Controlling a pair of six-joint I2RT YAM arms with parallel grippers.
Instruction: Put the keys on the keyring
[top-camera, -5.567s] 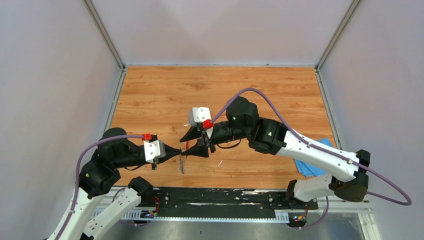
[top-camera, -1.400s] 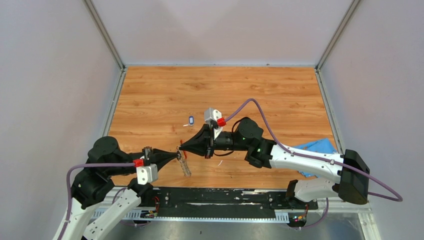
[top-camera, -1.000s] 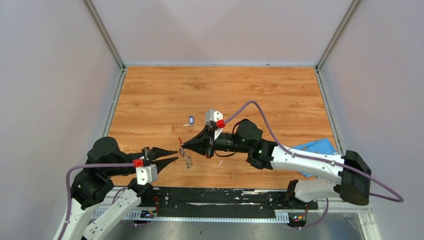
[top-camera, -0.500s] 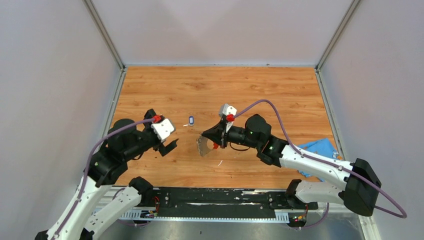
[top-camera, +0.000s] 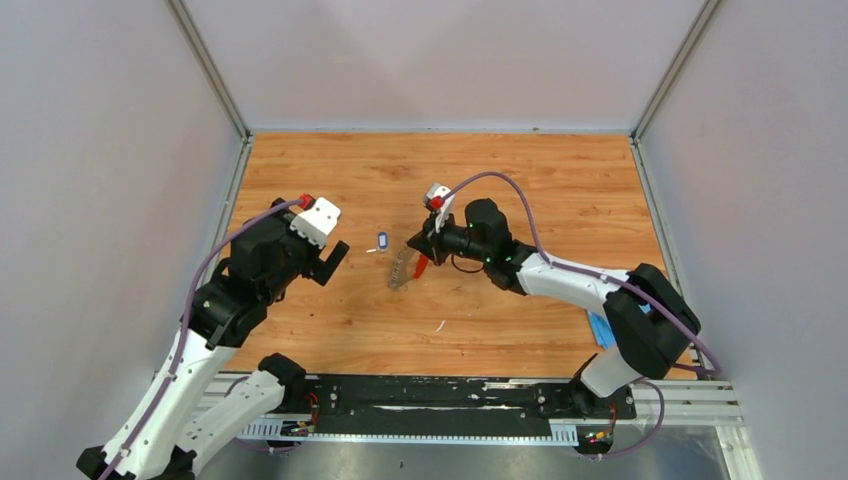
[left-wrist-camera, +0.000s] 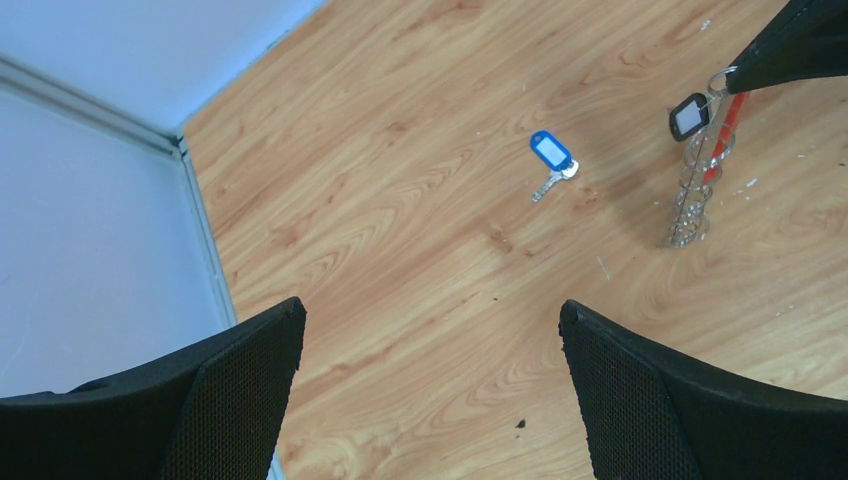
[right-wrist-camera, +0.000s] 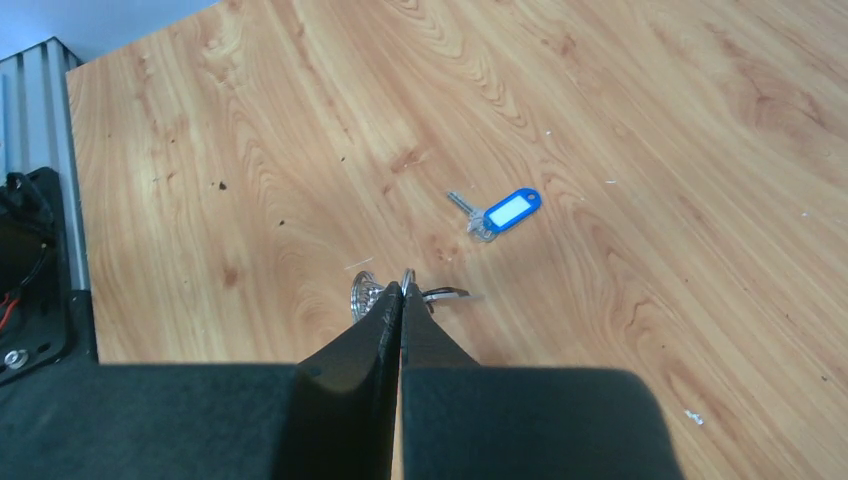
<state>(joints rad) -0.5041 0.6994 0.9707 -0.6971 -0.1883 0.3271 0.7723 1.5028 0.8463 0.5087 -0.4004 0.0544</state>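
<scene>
While the keyring (left-wrist-camera: 697, 185) hangs from the right gripper (top-camera: 418, 245), which is pinched tight on its top with the black key (left-wrist-camera: 688, 117) dangling there, the blue key (left-wrist-camera: 552, 155) lies on the table (top-camera: 520, 170) between it and the left gripper (left-wrist-camera: 430, 315), whose jaws are spread wide and hold nothing.

wooden table (top-camera: 330, 180) bears blue-headed key (top-camera: 382, 241), blue cloth (top-camera: 597, 332).

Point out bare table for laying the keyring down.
Bare: the far strip of table along the back wall, and the near middle between keyring and front rail. Crowded: the centre, around the blue-tagged key and right hand.
</scene>
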